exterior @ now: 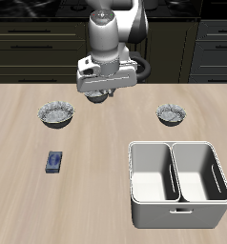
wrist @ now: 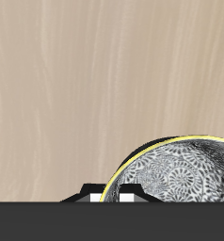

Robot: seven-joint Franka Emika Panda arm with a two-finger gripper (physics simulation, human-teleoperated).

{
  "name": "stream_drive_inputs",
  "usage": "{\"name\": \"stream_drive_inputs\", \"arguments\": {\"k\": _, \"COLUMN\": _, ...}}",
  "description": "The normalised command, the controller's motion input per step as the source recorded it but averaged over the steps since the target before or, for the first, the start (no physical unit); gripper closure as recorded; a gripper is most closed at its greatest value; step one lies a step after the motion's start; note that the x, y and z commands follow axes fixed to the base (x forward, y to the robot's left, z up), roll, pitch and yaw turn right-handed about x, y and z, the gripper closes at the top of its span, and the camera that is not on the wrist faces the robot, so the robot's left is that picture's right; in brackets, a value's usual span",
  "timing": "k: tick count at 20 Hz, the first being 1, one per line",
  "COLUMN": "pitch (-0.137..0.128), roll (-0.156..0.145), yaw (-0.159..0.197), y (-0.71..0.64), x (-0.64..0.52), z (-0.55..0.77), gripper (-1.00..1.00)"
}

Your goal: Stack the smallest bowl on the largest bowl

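Observation:
The middle-sized bowl (exterior: 170, 114) is grey-white, wavy-rimmed and pale inside, and stands alone on the table, level with the arm. The largest bowl (exterior: 56, 114), wider and pale grey inside, stands on the other side of the arm. My gripper (exterior: 104, 97) hangs above the table between the two, holding the smallest bowl. Its fingertips (wrist: 91, 196) grip the bowl's rim. This bowl (wrist: 180, 174), with a patterned grey inside, shows in the gripper (wrist: 109, 196) in the wrist view. The arm partly hides it in the exterior view.
A white two-compartment caddy (exterior: 177, 195) stands near the table's front edge, in front of the middle-sized bowl. A small blue flat object (exterior: 55, 162) lies in front of the largest bowl. Dark cabinets run behind the table.

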Motion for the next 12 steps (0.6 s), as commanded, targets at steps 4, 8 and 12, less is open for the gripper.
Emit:
{"name": "stream_drive_inputs", "arguments": {"k": 4, "pitch": -0.022, "roll": -0.023, "yaw": -0.009, "y": -0.19, "x": -0.04, "z": 0.17, "gripper": 1.00}}
{"name": "stream_drive_inputs", "arguments": {"k": 8, "pitch": -0.015, "roll": -0.036, "yaw": 0.008, "y": -0.23, "x": -0.03, "z": 0.10, "gripper": 1.00}}
{"name": "stream_drive_inputs", "arguments": {"k": 12, "pitch": -0.020, "roll": -0.052, "yaw": 0.003, "y": -0.31, "x": -0.02, "z": 0.12, "gripper": 1.00}}
